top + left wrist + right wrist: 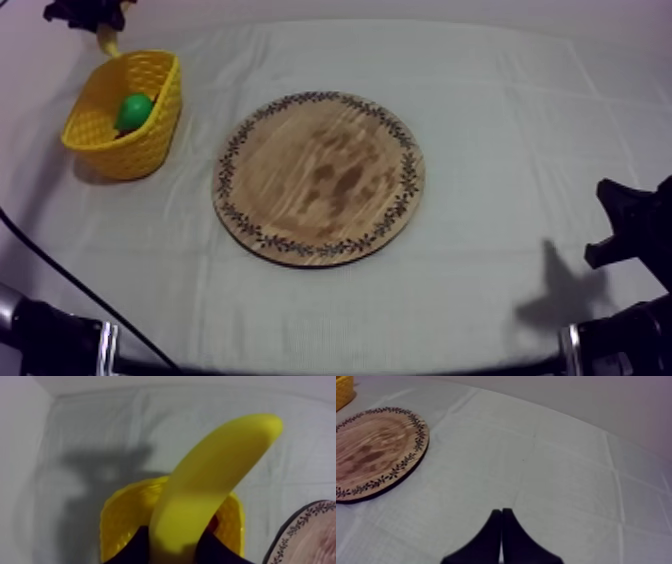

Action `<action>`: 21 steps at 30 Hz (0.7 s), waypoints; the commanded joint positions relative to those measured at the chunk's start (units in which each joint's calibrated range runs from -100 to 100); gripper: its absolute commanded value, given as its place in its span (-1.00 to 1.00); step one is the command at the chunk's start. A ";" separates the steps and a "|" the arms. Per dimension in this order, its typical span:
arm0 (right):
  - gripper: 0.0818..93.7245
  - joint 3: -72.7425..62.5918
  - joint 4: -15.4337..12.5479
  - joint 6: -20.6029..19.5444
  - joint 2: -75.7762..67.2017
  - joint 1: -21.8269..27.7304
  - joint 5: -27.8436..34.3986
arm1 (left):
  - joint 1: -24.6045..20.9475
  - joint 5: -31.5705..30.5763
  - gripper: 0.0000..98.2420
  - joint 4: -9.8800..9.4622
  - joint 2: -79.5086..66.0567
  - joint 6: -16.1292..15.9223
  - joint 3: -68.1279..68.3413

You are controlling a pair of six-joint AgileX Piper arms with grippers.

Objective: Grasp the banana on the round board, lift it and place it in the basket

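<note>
My left gripper [88, 14] hangs above the far rim of the yellow basket [125, 140] at the table's far left. It is shut on the banana [215, 476], which stands up between the black fingers [127, 551] over the basket [117, 521]. In the top view just the banana's yellow tip [105, 42] pokes out below the gripper. The round wooden board [318, 178] in the middle of the table has nothing on it. My right gripper [501, 513] is shut on nothing, high over the cloth to the right of the board [371, 451].
A green pear [133, 110] lies in the basket. A bit of red [214, 522] shows inside the basket behind the banana. My right arm [630, 225] sits at the table's right edge. Bare cloth surrounds the board.
</note>
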 commanded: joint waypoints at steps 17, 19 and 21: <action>-0.99 -0.03 0.00 0.02 0.00 0.00 0.00 | -2.27 -5.34 -0.48 0.01 7.99 -0.41 9.34; -0.99 -0.03 0.00 0.02 0.00 0.00 0.00 | -2.39 -5.42 -0.48 -0.01 8.23 -0.52 10.06; -0.99 -0.03 0.00 0.02 0.00 0.00 0.00 | -2.49 -5.44 -0.48 -0.02 8.34 -0.61 10.87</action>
